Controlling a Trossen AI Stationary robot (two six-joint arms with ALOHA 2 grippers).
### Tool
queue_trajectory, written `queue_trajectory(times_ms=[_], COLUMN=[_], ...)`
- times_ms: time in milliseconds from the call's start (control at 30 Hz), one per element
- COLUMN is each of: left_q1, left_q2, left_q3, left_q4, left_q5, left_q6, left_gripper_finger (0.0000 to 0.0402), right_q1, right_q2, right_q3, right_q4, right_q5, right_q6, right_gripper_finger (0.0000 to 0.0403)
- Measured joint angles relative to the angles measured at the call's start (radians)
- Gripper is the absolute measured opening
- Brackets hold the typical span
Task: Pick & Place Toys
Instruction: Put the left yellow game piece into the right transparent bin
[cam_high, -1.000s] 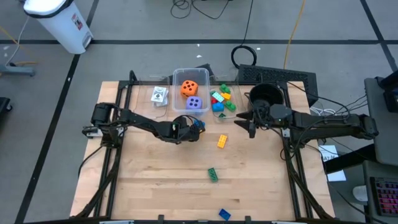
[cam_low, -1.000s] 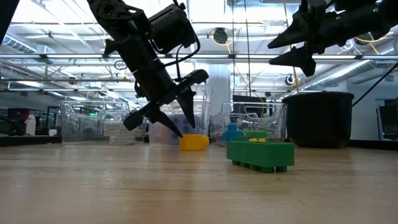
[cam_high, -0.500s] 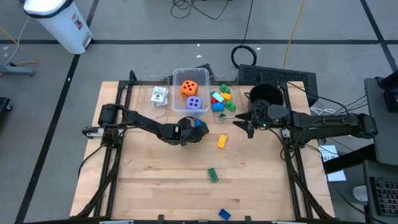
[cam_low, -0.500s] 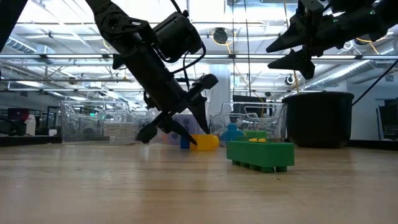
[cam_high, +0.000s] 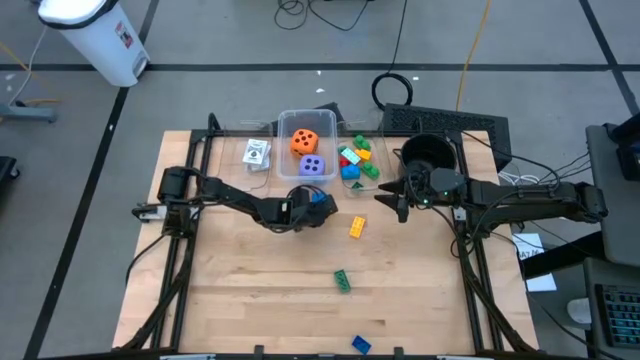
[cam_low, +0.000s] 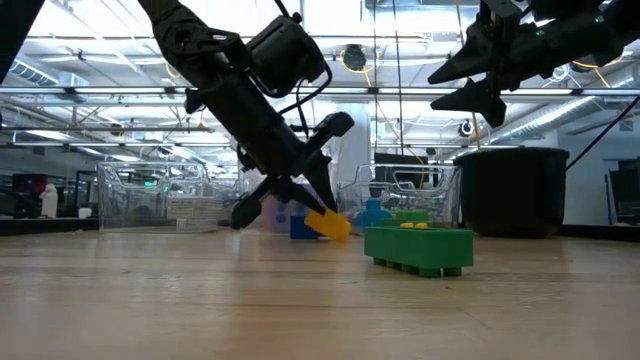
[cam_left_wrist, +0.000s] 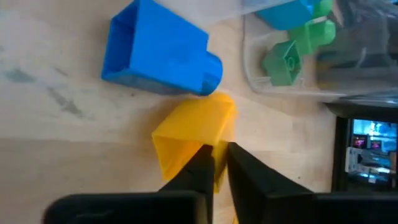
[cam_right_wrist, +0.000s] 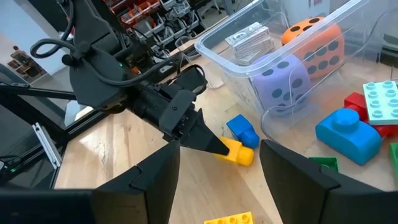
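Left gripper (cam_left_wrist: 214, 163) jaws pinch 1 yellow brick (cam_left_wrist: 193, 134) wall; light, stiff, slippery. Right gripper (cam_high: 398, 198) jaws apart.

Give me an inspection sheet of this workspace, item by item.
Surface: wooden table, scuffed.
Job's things: yellow brick pinched by left gripper; blue brick beside it; green brick and another yellow brick loose; dice in clear bin; cards.
Clutter: black pot.
Grippers: left shut on the brick, low; right gripper open, raised.
Cables: coil on floor behind table.
Surroundings: white bin.
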Motion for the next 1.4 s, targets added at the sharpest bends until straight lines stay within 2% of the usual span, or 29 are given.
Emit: queue_trajectory(times_ms=[100,233,367,533,633,700,833,1033,1167,1400], left_q1=[0.0,0.001,-0.002,-0.009,-0.005,0.004,0.034,0.084,0.107,0.131], left_q2=[0.0,0.0,-0.002,-0.041,-0.075,-0.098,-0.143,-0.179,-0.18,-0.182], left_q3=[0.0,-0.001,-0.004,-0.003,-0.002,-0.002,-0.002,-0.002,-0.002,-0.002], left_q4=[0.026,0.087,0.254,0.543,0.62,0.66,0.667,0.665,0.668,0.683], left_q5=[-0.002,0.016,0.135,0.244,0.268,0.3,0.381,0.519,0.545,0.583], left_q6=[0.039,0.078,0.175,0.36,0.429,0.454,0.465,0.449,0.399,0.346], left_gripper_finger=[0.0009,0.0015,0.0008,0.0011,0.0006,0.0005,0.0013,0.0006,0.0015,0.0009], right_q1=[0.0,0.0,0.0,0.0,0.0,0.0,0.003,0.009,0.009,0.041], right_q2=[0.0,0.0,0.0,0.0,-0.004,-0.003,-0.004,-0.002,0.022,0.102], right_q3=[0.0,0.0,0.0,-0.001,-0.001,-0.001,-0.001,-0.001,-0.001,0.0], right_q4=[0.0,0.0,0.0,0.013,0.037,0.1,0.264,0.325,0.321,0.367], right_q5=[0.0,0.0,0.0,-0.006,-0.015,-0.068,-0.215,-0.214,-0.214,-0.198], right_q6=[-0.002,-0.004,-0.014,-0.014,-0.014,-0.04,-0.151,-0.225,-0.242,-0.331], right_gripper_finger=[0.0215,0.0215,0.0215,0.0215,0.0215,0.0215,0.0215,0.0218,0.0228,0.0244])
